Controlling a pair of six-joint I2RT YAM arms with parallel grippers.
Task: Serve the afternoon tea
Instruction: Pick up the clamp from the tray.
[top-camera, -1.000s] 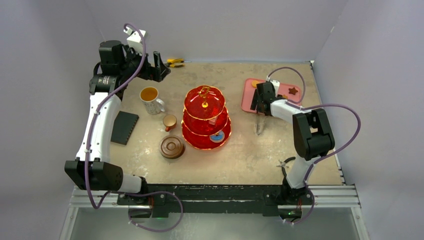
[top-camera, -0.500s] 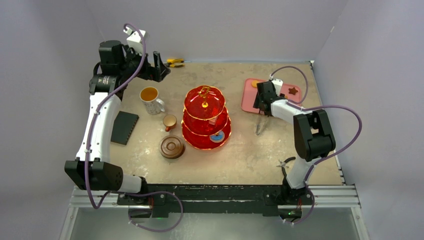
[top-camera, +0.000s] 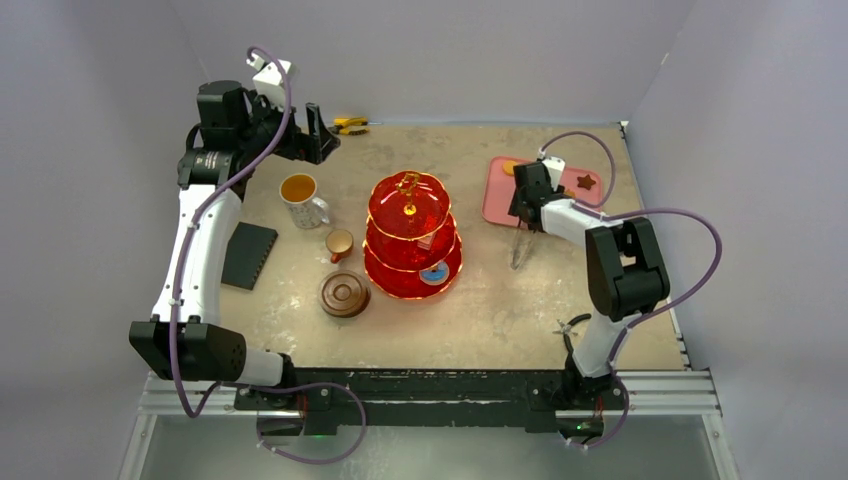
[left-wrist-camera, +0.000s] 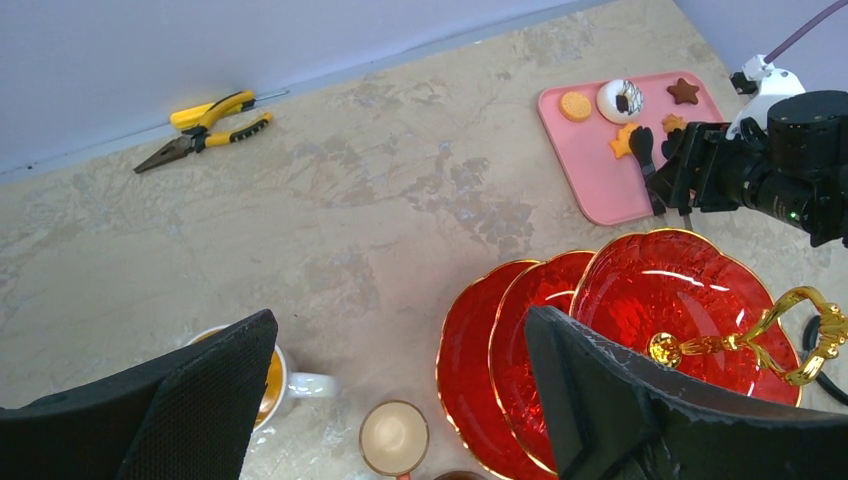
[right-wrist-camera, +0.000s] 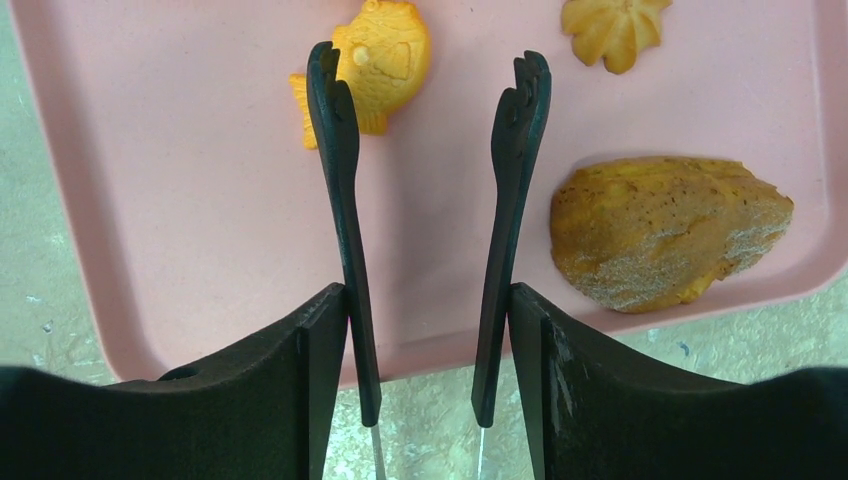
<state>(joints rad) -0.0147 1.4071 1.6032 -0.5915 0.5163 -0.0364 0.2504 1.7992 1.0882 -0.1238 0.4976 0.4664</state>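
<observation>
The red three-tier stand (top-camera: 412, 235) with a gold handle stands mid-table, also seen as the stand (left-wrist-camera: 680, 300) in the left wrist view. To its left are the white mug of tea (top-camera: 298, 190), the small brown cup (top-camera: 339, 243) and a round brown lidded pot. My right gripper (right-wrist-camera: 428, 300) is shut on the black tongs (right-wrist-camera: 335, 150), whose tips hover apart over the pink tray (right-wrist-camera: 180, 150). A yellow fish pastry (right-wrist-camera: 385, 55) lies by the left tip and a brown pastry (right-wrist-camera: 665, 230) to the right. My left gripper (left-wrist-camera: 400, 340) hangs open and empty, high at the back left.
Yellow pliers (top-camera: 350, 125) lie against the back wall. A black square pad (top-camera: 249, 255) sits by the left arm. More pastries, including a flower cookie (right-wrist-camera: 612, 25), lie on the tray at the back right.
The right gripper has closed further on the tongs, bringing their arms closer together, and has shifted slightly over the tray. The left arm has not moved.
</observation>
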